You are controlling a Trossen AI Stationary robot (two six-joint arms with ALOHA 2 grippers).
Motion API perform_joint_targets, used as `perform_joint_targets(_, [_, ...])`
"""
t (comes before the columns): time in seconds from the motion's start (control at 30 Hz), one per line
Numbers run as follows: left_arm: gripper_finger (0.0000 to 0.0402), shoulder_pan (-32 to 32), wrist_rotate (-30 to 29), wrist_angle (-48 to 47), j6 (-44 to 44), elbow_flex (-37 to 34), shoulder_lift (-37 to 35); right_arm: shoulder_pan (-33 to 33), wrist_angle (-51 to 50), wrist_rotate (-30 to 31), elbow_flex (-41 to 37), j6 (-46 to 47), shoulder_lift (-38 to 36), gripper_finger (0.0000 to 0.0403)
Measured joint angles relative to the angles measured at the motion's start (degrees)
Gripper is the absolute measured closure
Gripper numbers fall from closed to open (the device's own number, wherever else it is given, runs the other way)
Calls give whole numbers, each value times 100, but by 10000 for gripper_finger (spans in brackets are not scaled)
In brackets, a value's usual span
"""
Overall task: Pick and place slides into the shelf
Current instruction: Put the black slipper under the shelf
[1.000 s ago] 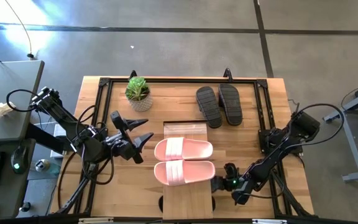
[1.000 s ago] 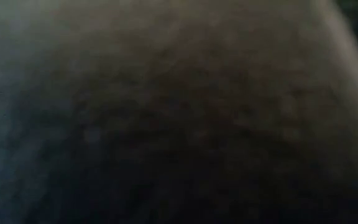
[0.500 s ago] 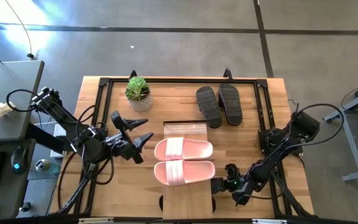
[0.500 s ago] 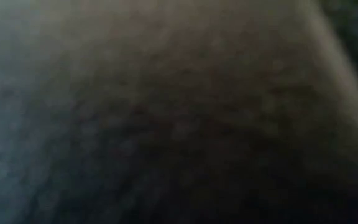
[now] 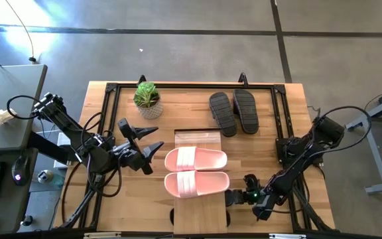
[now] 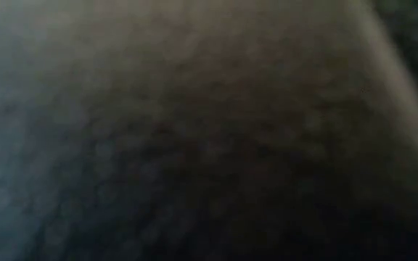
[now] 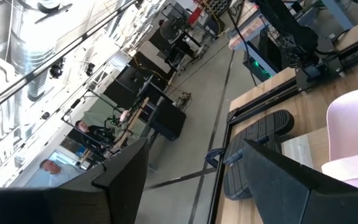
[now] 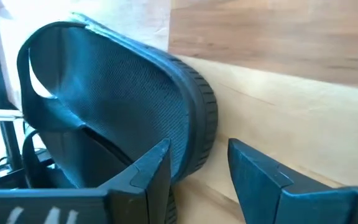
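Where end effector gapes: black slide

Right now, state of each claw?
Left claw: open, empty, beside the pink slides.
Right claw: open, empty, at a black slide.

Bright, even daylight from above — soft shadows; the low view is dark, wholly blurred; window glare in the left wrist view.

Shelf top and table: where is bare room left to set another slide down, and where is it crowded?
The shelf has bare plank below the pink slides and a small strip above them. The table is free between the potted plant and the black slides. It is crowded around the left gripper and the right gripper.
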Motion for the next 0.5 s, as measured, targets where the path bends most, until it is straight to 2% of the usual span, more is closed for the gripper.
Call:
perform_joint_targets(0.2, [158,0,0,0,0,0,0,130,-589,112,25,-38,-373,258])
perform_joint_targets(0.33, [158,0,-2,0,0,0,0,280,-2062,-84,391,-329,-772,265])
perform_joint_targets(0.43, [158,-1,-2,0,0,0,0,356,-3185,-181,735,-1091,-888,275])
perform_joint_targets(0.5, [158,1,-2,0,0,0,0,359,-3425,-170,829,-1948,-873,286])
